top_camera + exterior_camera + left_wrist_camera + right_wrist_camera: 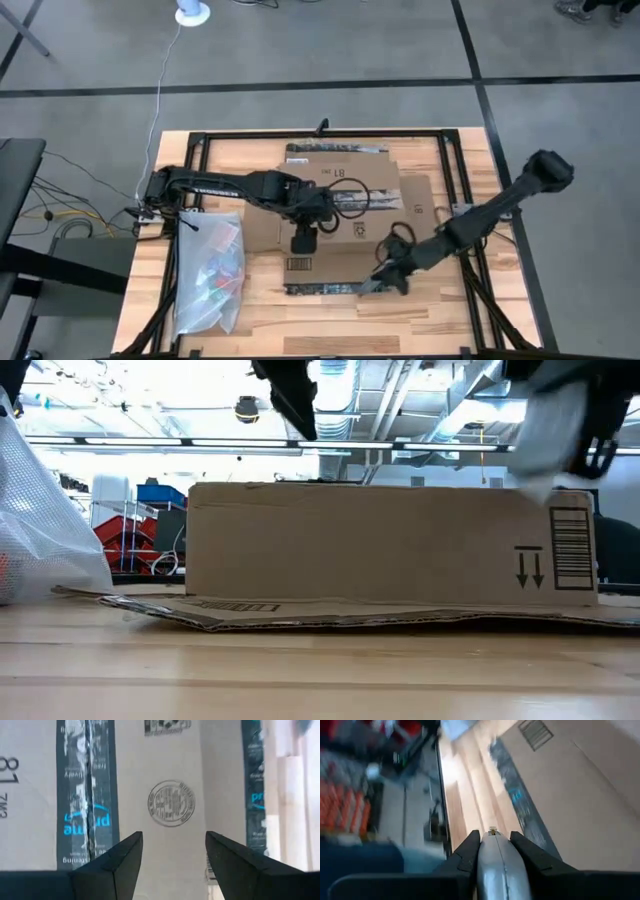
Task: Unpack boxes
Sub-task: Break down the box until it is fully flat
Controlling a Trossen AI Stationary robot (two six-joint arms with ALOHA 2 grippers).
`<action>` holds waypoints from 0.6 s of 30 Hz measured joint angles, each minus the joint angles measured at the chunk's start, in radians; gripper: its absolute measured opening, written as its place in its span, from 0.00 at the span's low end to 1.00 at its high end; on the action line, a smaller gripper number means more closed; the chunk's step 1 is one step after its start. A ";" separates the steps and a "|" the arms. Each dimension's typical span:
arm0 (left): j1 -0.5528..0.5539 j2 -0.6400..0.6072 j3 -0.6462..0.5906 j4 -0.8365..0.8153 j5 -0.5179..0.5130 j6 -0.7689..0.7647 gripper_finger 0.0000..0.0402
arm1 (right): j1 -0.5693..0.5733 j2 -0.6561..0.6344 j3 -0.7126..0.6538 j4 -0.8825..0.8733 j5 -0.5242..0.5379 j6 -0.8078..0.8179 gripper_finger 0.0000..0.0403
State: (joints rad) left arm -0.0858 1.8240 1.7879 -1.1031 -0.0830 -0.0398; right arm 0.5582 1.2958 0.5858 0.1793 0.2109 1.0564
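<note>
Cardboard box point(350, 210) beneath left pincer point(303, 243)

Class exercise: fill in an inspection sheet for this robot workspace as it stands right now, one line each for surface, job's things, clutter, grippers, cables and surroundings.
Surface: wooden table, black frame around it.
Job's things: brown cardboard box at the centre, outer flaps lying flat on the wood, taped seam facing up.
Clutter: clear plastic bag of colourful items at the table's left side.
Grippers: left gripper open above the box top; right gripper shut on a grey tool near the box's front flap.
Cables: white cable running across the floor; more cables left of the table.
Surroundings: grey floor with dark lines; shelving and red and blue bins behind.
</note>
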 joint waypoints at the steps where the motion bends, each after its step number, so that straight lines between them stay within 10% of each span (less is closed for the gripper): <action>1: -0.004 0.000 0.001 -0.003 0.000 0.001 0.51 | 0.003 0.049 -0.005 0.060 0.003 0.024 0.16; 9: -0.020 0.000 0.000 -0.054 0.000 0.014 0.51 | 0.010 0.355 -0.008 0.350 0.016 0.157 0.19; 18: -0.031 0.000 0.000 -0.094 0.000 0.035 0.51 | 0.004 0.374 -0.004 0.356 0.021 0.033 0.36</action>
State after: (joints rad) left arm -0.1165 1.8244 1.7882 -1.1976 -0.0834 -0.0051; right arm 0.5621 1.6697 0.5816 0.5348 0.2323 1.0890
